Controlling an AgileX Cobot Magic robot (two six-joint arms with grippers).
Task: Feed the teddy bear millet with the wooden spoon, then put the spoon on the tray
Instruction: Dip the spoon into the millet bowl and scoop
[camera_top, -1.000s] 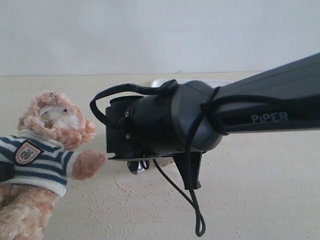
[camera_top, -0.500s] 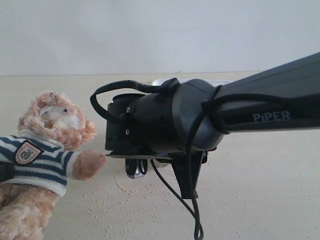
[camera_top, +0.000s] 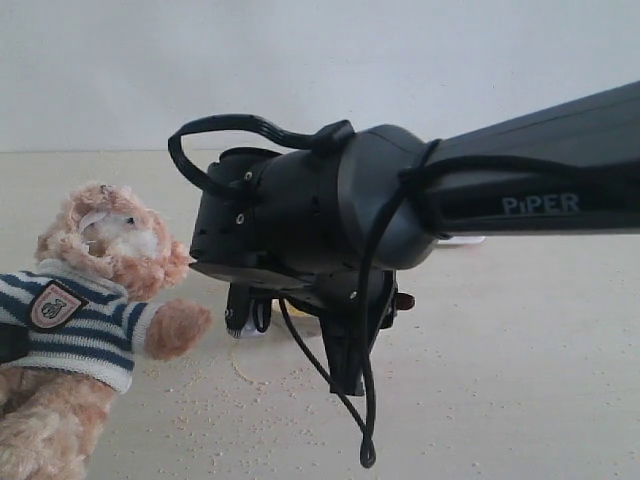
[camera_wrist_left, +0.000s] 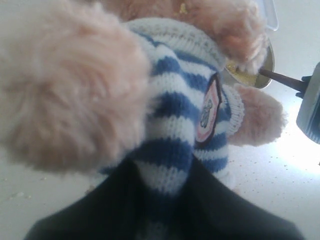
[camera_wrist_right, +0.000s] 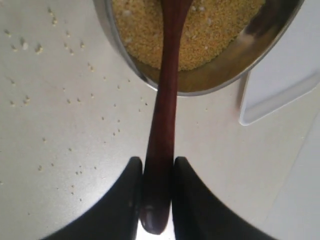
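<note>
Pinching one wooden spoon (camera_wrist_right: 165, 100), right tool (camera_wrist_right: 157, 167) holds it over millet (camera_wrist_right: 215, 35) (left tool (camera_wrist_left: 160, 172) clamps one teddy bear (camera_wrist_left: 170, 105)).

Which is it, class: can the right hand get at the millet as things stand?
Probably yes. The right hand is shut on the wooden spoon, which reaches into the steel bowl over the millet; nothing stands between them.

Left jaws clamp the teddy bear (camera_wrist_left: 170, 100); wooden spoon (camera_wrist_left: 284, 79) reaches the millet (camera_wrist_left: 240, 76).
</note>
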